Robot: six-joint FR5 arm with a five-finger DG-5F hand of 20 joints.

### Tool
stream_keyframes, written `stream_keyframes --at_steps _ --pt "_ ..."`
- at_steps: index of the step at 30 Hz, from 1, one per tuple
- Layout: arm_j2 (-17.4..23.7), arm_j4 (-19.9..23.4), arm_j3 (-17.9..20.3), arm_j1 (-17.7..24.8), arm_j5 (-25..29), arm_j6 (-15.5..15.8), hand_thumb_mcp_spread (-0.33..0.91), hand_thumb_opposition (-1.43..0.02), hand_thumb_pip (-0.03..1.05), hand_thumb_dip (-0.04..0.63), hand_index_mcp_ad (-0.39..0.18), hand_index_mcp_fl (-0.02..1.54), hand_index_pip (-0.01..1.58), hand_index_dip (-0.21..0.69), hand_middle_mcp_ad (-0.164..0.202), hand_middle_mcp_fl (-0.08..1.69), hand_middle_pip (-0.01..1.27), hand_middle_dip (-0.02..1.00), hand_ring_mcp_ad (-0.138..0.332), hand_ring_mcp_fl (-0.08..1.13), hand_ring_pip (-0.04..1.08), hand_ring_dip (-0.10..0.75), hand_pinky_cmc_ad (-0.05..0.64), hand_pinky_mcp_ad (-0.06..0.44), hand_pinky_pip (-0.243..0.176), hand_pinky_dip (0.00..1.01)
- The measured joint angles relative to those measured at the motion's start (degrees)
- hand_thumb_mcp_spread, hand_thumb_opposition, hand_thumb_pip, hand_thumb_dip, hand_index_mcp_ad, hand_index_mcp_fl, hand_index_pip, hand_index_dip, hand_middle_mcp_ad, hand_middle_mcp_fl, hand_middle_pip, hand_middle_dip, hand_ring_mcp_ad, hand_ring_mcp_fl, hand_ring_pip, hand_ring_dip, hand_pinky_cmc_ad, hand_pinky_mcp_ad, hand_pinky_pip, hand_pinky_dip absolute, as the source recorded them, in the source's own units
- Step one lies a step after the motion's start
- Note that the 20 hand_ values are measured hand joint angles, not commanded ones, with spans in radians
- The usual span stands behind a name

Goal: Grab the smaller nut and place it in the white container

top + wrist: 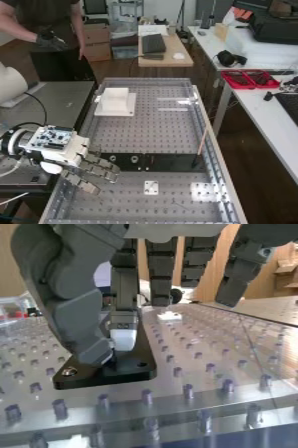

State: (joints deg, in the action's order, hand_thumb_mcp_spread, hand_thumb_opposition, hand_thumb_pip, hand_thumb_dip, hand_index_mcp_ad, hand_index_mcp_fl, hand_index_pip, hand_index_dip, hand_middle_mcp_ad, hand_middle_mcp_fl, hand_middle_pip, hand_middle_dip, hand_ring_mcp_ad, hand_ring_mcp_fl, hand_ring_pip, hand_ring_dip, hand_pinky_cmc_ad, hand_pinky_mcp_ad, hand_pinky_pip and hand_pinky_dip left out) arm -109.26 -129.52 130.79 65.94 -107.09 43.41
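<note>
In the high view the hand (100,167) is low over the near end of the flat black bar (174,162), and it covers the bar's left part. The wrist view has the hand (76,316) close above the black bar (100,378). I cannot make out the smaller nut, nor whether it is held. On the bar, just right of the hand in the high view, stands the larger nut (113,158), with the bearing (134,159) beside it. The white container (116,102) sits on the bench's far left part.
A small white plate (151,188) lies right of the hand, also seen as a white piece (169,316) past the bar. A thin stick (201,143) leans over the bar's right part. Raised metal rails (211,135) edge the perforated bench.
</note>
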Motion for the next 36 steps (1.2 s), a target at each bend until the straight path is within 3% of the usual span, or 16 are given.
stream_keyframes --at_steps 17,20,22,36 --pt "0.1 -0.25 0.0 0.22 -0.17 0.01 0.46 -0.86 0.68 0.253 -0.087 0.22 1.55 0.147 0.077 0.21 0.13 0.23 0.115 0.01 0.1 0.12 0.361 0.293 -0.024 0.34" --pt "0.12 -0.37 -0.02 0.23 -0.05 0.09 0.46 -0.85 0.68 0.253 -0.12 0.22 1.55 0.141 0.075 0.21 0.13 0.24 0.117 0.01 0.1 0.122 0.361 0.297 -0.01 0.35" --pt "0.12 -0.5 -0.06 0.22 0.0 0.14 0.46 -0.85 0.68 0.255 -0.12 0.22 1.54 0.141 0.075 0.21 0.13 0.24 0.113 0.01 0.1 0.122 0.361 0.278 -0.01 0.35" --pt "-0.15 -0.99 -0.32 0.11 -0.01 0.64 0.45 -0.84 0.69 0.278 -0.129 0.21 1.55 0.138 0.063 0.22 0.13 0.24 0.099 0.01 0.1 0.126 0.354 0.278 -0.01 0.35"
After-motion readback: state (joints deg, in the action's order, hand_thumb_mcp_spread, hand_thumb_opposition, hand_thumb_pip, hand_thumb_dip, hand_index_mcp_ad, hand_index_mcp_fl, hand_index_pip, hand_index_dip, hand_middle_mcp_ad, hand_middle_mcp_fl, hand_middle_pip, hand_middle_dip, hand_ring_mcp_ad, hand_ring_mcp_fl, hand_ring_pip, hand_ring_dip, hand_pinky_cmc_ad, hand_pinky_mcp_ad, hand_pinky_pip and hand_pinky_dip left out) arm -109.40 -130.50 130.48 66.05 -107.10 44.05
